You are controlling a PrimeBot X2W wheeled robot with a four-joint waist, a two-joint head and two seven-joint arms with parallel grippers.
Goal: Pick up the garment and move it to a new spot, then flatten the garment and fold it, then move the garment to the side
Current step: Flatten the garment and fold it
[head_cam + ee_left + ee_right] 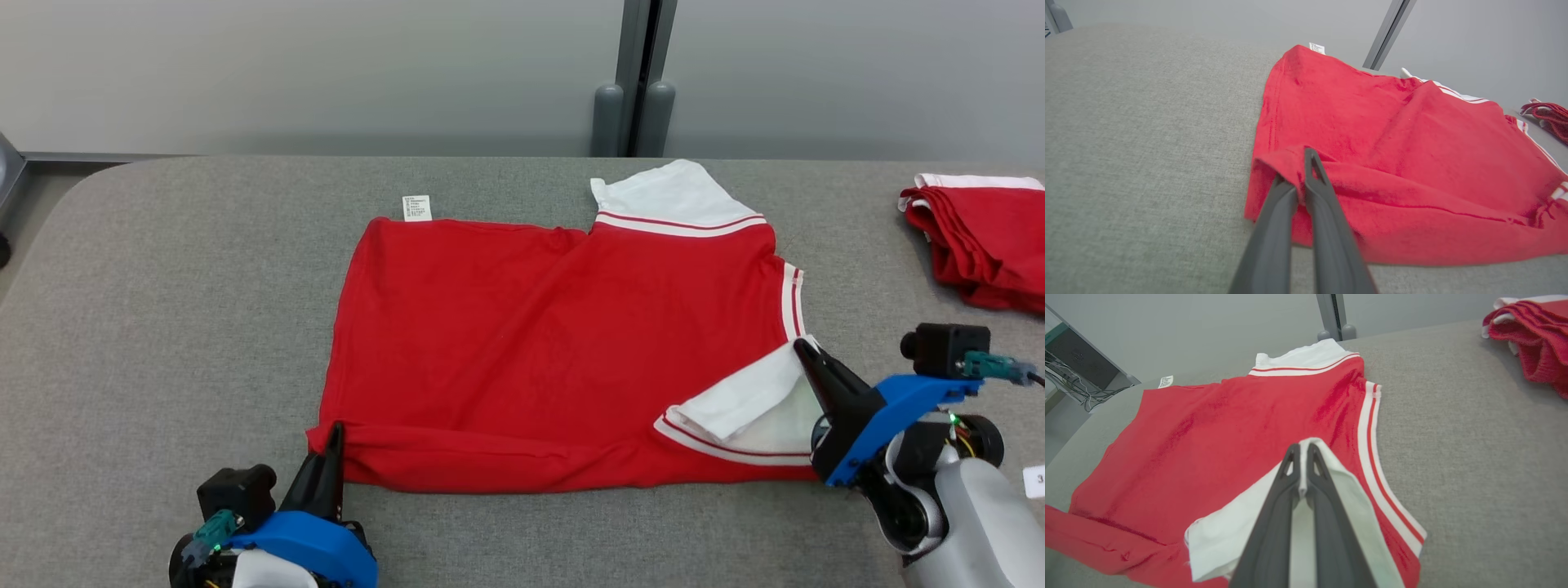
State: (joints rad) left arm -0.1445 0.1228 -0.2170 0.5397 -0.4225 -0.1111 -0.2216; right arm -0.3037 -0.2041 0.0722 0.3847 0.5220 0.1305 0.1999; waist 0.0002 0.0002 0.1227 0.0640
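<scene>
**Both claws clamped on the shirt's near edge**

The left gripper (333,437) is pinched tight on the red hem corner, at seven o'clock of the cloth, and a small fold is bunched up there. The right gripper (804,347) is closed on the white flap (759,400) at four o'clock. The red shirt (531,343) lies spread mid-way across the grey table (163,327), its care label (415,207) poking out at eleven. A folded red pile (980,245) sits well apart at two o'clock.
</scene>
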